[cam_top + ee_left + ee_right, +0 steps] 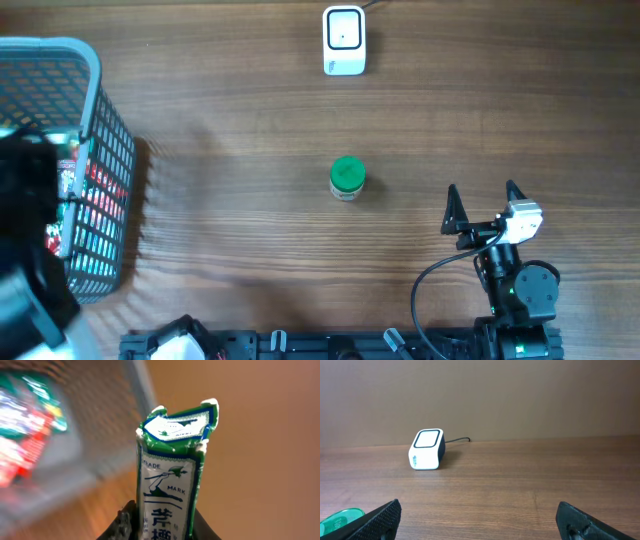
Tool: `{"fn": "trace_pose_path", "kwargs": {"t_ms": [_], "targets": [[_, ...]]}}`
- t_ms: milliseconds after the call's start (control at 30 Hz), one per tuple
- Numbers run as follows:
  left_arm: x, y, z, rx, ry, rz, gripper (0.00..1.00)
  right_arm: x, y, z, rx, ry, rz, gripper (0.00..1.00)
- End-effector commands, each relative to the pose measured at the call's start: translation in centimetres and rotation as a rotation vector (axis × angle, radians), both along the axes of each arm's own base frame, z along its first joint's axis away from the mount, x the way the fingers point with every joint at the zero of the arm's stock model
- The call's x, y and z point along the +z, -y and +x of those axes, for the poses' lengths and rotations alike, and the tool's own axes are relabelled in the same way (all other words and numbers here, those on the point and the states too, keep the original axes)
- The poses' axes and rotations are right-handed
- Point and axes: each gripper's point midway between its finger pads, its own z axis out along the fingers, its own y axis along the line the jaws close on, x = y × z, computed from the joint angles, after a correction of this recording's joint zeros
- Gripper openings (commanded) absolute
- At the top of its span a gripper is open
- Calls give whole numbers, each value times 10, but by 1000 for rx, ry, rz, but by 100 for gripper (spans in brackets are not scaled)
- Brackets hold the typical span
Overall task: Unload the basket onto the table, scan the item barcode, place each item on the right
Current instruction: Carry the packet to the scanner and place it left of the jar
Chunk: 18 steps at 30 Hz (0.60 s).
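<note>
Jaws of the left gripper (pixel 165 529) pinch a glossy green-white box.

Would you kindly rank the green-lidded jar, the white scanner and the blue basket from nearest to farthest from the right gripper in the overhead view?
From the right gripper:
1. green-lidded jar, table centre.
2. white scanner, far edge.
3. blue basket, far left.
</note>
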Motion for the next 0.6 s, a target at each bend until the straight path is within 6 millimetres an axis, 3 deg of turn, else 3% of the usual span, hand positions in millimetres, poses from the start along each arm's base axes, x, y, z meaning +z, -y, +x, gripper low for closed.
{"fn": "trace_pose_path", "kwargs": {"t_ms": [0,133,367,567], "targets": [[10,87,11,-327,49,-45,20,2,0,0,-4,6,-5,100],[-18,136,21,-482,-81,-35,20,2,0,0,-4,6,-6,100],[-104,208,59,-638,-412,93,20,2,0,0,-4,6,-6,100],[-183,226,77,-575,-676,126,21,2,0,0,-4,6,-5,100]]}}
